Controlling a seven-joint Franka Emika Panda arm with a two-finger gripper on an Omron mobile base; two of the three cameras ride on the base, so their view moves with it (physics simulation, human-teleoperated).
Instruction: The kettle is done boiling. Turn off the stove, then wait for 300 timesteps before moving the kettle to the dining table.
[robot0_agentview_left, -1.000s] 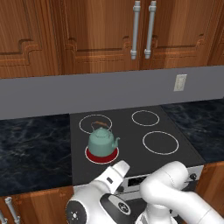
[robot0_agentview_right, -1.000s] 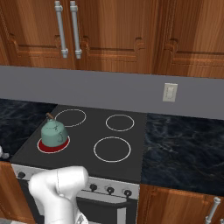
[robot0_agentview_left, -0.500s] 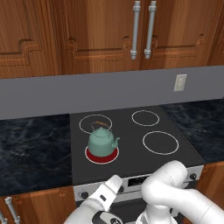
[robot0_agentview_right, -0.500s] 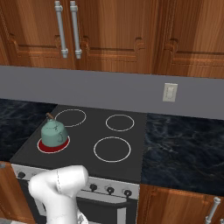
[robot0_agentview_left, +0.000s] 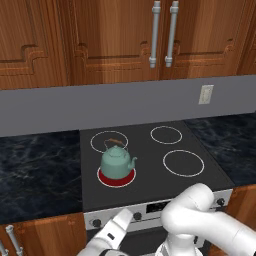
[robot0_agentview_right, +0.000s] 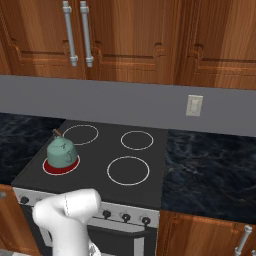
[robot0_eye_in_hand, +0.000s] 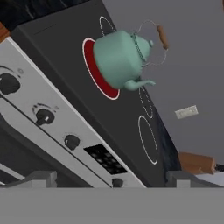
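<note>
The gripper (robot0_eye_in_hand: 112, 177) has its jaws spread wide and holds nothing; in the hand view its two finger tips stand far apart at the bottom, one near each lower corner. It hangs low in front of the stove's (robot0_eye_in_hand: 70, 83) silver front panel (robot0_eye_in_hand: 48, 127), pointing up and across the cooktop. In the left base view the white hand sits below the stove's front edge, toward its left end, close to the knobs but not touching any that can be made out.

Just past the finger tips in the hand view runs the row of dark knobs (robot0_eye_in_hand: 44, 116) on the panel, with a small dark display (robot0_eye_in_hand: 104, 159) further along the same panel.

Beyond the panel lies the black glass top of the stove (robot0_agentview_left: 150, 165). The kettle (robot0_agentview_left: 117, 161) stands upright on the front-left burner (robot0_agentview_left: 116, 177), which glows red under it. The kettle's spout points toward the right side of the stove and its thin arched handle is raised over the lid. The other three burners are plain white rings: the back-left one (robot0_agentview_left: 109, 141), the back-right one (robot0_agentview_left: 166, 134) and the front-right one (robot0_agentview_left: 183, 162).

Dark marbled counter (robot0_agentview_left: 37, 170) flanks the stove on both sides. Behind it rises a grey wall with a light outlet plate (robot0_agentview_left: 205, 94) to the right, and above that hang wooden cabinets (robot0_agentview_left: 100, 37) with silver handles (robot0_agentview_left: 163, 32).
</note>
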